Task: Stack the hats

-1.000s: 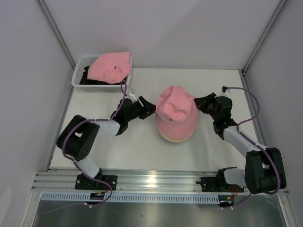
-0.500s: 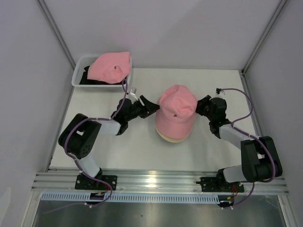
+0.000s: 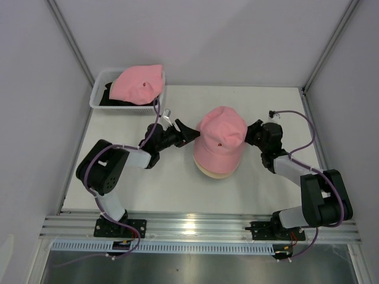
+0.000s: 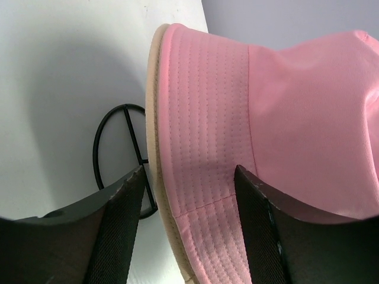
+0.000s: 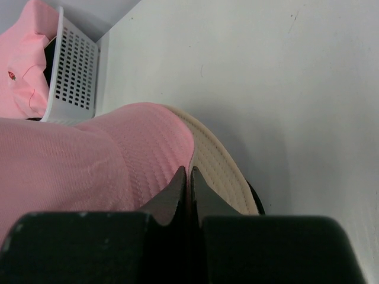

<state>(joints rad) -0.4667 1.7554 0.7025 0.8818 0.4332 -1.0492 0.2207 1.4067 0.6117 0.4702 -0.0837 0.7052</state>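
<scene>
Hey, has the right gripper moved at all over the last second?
Yes. The right gripper has shifted a little left, away from the right edge of the table and closer in against the pink hat.

We see a white table point(image 3: 177, 183) whose bare top fills the middle of the overhead view, bounded by pale walls at 9, 12 and 3 o'clock. A white plastic mesh basket point(image 3: 98, 99) sits directly on it in the far-left corner, at about 10 o'clock, close against the left wall. Near the centre a black wire-loop stand point(image 4: 134, 137) rests flat on the surface, with only part of its ring and a cross-wire showing from the left wrist, the rest hidden beneath the pink hat point(image 3: 220, 139) and the cream brim under it.
</scene>
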